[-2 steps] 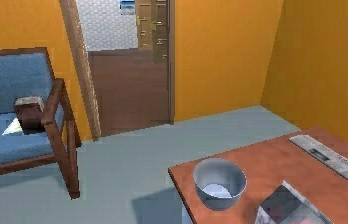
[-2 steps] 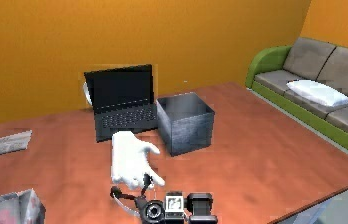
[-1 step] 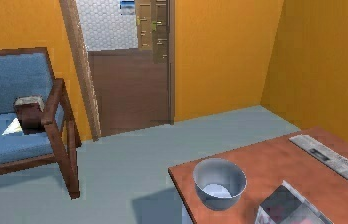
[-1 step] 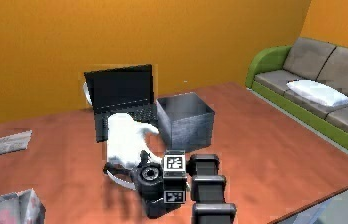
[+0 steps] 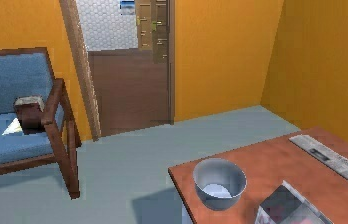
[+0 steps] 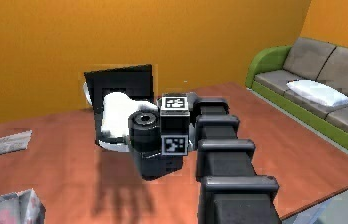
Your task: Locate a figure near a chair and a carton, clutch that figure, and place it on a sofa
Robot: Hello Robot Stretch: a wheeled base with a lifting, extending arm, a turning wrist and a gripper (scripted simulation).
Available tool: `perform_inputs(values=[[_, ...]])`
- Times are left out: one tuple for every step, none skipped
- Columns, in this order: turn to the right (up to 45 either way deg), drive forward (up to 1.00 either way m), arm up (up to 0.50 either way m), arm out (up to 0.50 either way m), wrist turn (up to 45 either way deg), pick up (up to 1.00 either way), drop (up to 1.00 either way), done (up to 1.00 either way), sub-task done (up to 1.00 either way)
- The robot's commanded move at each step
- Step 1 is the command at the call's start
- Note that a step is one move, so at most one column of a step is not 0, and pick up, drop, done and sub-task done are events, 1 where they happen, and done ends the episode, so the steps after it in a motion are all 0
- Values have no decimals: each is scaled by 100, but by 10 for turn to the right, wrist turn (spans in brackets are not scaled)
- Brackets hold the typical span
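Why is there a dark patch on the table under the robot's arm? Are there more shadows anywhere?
In the arm side view, that patch is just a shadow on the brown table, lying below the gripper and the dark arm. In the forward view, another grey shadow lies on the floor beside the table's near left edge, and the orange walls look evenly lit.

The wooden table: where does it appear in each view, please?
Forward view: the table lies in the lower right corner.
Arm side view: the table spans the lower half.
Shared landmark: the flat grey paper on it, at the forward view's right edge, and probably again at the arm side view's left edge.
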Motion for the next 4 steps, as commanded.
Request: perform_inputs(values=[[0, 0, 0, 0, -450, 0, 0, 0, 0], [0, 0, 0, 0, -450, 0, 0, 0, 0], [0, 0, 0, 0, -120, 0, 0, 0, 0], [0, 0, 0, -10, 0, 0, 0, 0, 0]])
